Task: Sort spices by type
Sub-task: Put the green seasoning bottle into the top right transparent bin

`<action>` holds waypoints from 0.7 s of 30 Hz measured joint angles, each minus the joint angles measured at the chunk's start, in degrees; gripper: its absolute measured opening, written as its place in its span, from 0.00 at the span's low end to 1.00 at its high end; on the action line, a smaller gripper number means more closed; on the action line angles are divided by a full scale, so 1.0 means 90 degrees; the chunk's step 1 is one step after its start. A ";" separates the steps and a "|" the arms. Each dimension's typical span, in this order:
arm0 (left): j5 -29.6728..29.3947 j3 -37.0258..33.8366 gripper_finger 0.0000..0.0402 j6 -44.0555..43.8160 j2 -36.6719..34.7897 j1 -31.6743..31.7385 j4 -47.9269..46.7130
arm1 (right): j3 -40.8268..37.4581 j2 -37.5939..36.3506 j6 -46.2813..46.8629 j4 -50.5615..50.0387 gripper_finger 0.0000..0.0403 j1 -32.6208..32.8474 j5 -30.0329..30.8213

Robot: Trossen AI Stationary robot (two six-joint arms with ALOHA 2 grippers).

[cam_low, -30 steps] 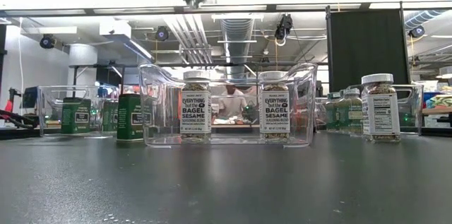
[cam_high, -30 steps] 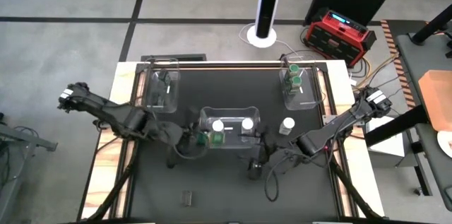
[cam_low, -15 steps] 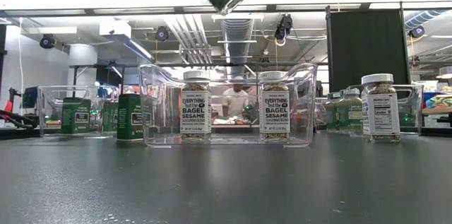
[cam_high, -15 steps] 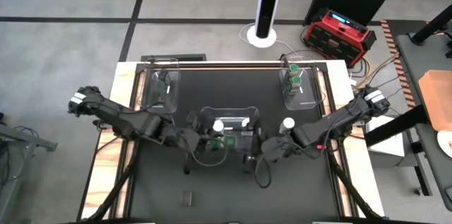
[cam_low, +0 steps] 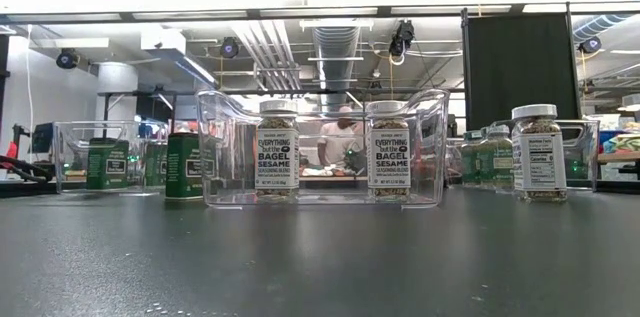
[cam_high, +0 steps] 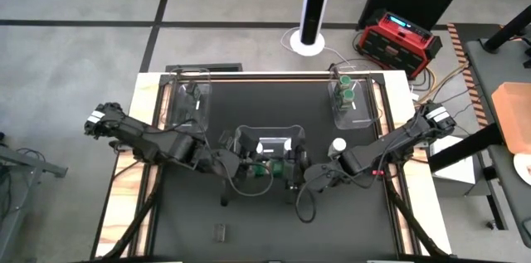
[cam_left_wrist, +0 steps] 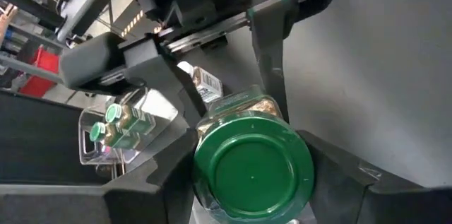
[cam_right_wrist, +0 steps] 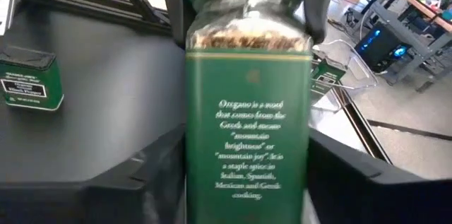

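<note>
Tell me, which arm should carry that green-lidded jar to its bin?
Right, probably: the left gripper holds the green-lidded jar beside the right gripper; the green-lid bin stands on the right side.

A glass spice jar with a round green lid (cam_left_wrist: 253,168) filled the near part of the left wrist view, held between the left gripper (cam_left_wrist: 247,181) and its two dark fingers (cam_left_wrist: 152,189) pressing its sides. Brownish flakes showed under the lid. The other dark arm (cam_left_wrist: 141,54) reached in beyond it. Farther off stood a clear plastic bin (cam_left_wrist: 95,136) holding green-lidded jars (cam_left_wrist: 116,121), and a white-labelled jar (cam_left_wrist: 205,83) on the dark tabletop (cam_left_wrist: 381,61).
</note>
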 joint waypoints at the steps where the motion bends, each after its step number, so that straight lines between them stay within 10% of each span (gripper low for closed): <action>1: -0.0020 0.0000 0.50 -0.0049 0.0000 0.0000 -0.0007 | 0.0000 -0.0003 0.0017 0.0005 0.46 0.0000 0.0011; 21: -0.0986 -0.0005 0.84 -0.0227 -0.0266 0.0019 -0.0157 | -0.0855 -0.0444 0.0497 0.0311 0.46 0.0144 0.0765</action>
